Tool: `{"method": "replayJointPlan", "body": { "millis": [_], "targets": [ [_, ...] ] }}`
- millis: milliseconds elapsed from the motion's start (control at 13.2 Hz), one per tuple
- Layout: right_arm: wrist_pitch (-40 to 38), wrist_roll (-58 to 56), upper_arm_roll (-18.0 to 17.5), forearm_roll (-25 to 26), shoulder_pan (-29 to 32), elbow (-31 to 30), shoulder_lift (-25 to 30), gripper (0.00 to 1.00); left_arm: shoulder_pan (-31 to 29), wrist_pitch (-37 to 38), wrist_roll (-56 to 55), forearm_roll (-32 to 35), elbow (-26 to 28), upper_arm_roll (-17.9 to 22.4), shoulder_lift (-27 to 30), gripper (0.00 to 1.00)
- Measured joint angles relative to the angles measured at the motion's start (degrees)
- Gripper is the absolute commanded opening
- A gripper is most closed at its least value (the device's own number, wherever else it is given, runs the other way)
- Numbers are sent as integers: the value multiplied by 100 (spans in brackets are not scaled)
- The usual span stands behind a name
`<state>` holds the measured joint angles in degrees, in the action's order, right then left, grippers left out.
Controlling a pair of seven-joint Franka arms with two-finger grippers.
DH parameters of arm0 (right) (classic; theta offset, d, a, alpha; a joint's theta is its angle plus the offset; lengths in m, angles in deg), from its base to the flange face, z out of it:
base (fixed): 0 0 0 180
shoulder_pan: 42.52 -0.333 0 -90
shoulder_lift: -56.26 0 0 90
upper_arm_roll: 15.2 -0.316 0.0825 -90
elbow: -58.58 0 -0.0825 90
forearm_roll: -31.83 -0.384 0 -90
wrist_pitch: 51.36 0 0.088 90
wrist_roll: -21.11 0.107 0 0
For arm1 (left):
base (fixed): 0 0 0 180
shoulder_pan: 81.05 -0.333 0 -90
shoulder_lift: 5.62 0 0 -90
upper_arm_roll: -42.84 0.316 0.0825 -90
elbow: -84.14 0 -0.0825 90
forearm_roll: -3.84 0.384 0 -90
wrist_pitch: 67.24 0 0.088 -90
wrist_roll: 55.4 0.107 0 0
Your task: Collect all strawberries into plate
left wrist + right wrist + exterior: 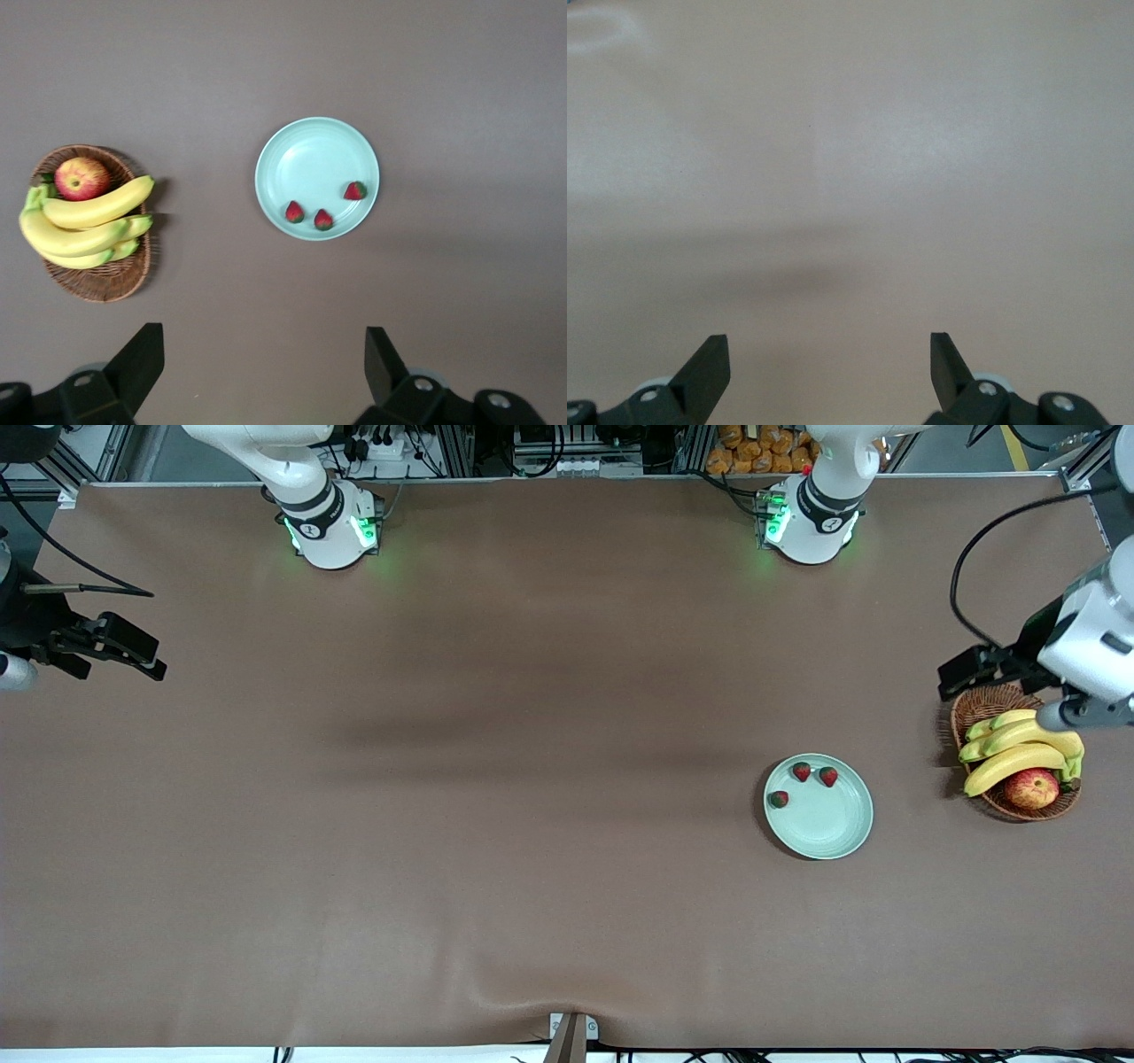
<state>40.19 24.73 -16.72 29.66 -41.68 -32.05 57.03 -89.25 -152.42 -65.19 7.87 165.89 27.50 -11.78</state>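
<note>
1. Three strawberries lie on the plate, along its rim farther from the front camera.
2. Left gripper hangs over the basket, fingers spread, empty.
3. Right gripper waits over bare bench at its arm's end, fingers apart, empty.

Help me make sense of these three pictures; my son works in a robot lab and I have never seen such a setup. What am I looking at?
Two white robot arms stand at a brown table. One picture looks down from a high camera across the table; the other two come from small cameras on each arm's wrist.

On the table lies a pale green plate with three strawberries in it. Beside it, toward the left arm's end, a wicker basket holds bananas and an apple.

The left gripper hangs over the basket end, the right gripper over bare table at the right arm's end. Both are open and hold nothing; the berries look already collected.
</note>
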Motion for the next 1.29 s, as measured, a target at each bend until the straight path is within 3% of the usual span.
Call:
{"method": "replayJointPlan", "body": {
  "millis": [227,378,606,908,1287],
  "targets": [
    [-2,0,3,0,0,0,-2,100,461,182,209,-473,249,886,411,100],
    [-2,0,4,0,0,0,-2,100,701,194,260,-655,520,1225,633,100],
    [-9,0,8,0,0,-1,-4,100,1007,195,38,-656,945,1240,929,100],
    [-12,0,11,0,1,-1,-11,100,997,207,28,-500,1441,1222,1421,100],
    [-13,0,13,0,0,-1,-18,100,958,266,32,-244,1458,1174,1578,100]
  ]
}}
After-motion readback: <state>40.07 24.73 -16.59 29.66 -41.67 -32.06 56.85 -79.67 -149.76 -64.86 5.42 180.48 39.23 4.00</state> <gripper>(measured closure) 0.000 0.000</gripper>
